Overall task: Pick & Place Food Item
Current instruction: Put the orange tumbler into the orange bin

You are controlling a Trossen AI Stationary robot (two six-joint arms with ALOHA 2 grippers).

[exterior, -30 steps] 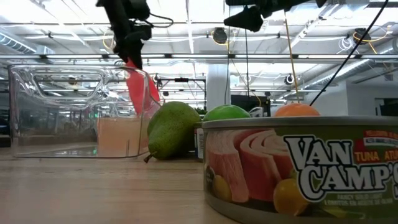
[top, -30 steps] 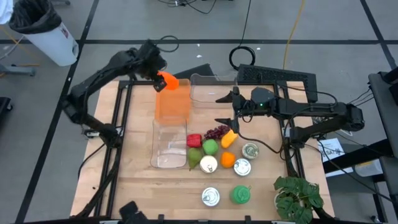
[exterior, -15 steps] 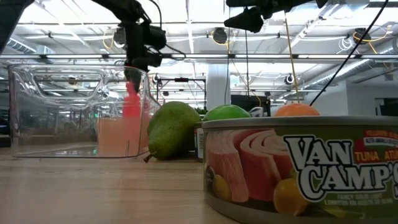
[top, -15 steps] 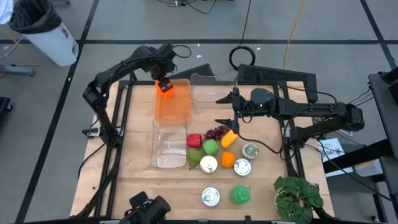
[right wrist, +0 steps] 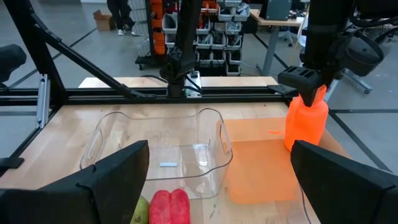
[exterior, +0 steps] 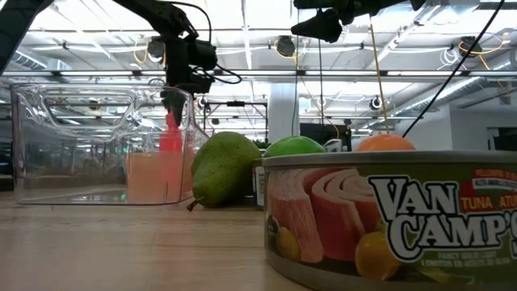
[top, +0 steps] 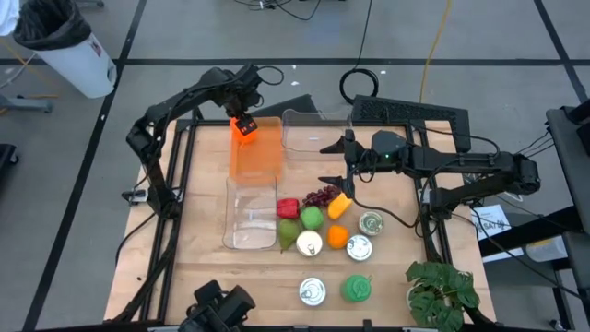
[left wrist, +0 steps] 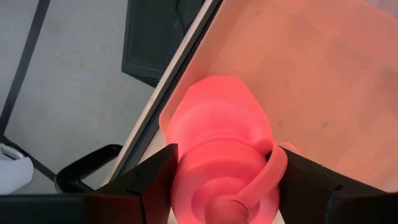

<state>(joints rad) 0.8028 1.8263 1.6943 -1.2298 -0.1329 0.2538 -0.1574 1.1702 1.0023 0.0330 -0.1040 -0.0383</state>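
- Orange bottle [top: 243,126], pinched in the left tool [top: 241,121], is hanging over the orange bin [top: 255,157]'s far corner; the right tool [top: 332,162] is idling wide open above the tabletop [top: 203,249].
- Low view: bottle [exterior: 170,133] is sitting upright; lower straight, I'd judge.
- Left wrist: fingers [left wrist: 144,183] are gripping both sides.
- Right wrist: bottle [right wrist: 306,121] is reading just at the bin's rim.

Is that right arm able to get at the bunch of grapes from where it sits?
Probably yes. The right hand is held open well above the grapes, with nothing between them. The left hand is busy with an orange bottle far off.
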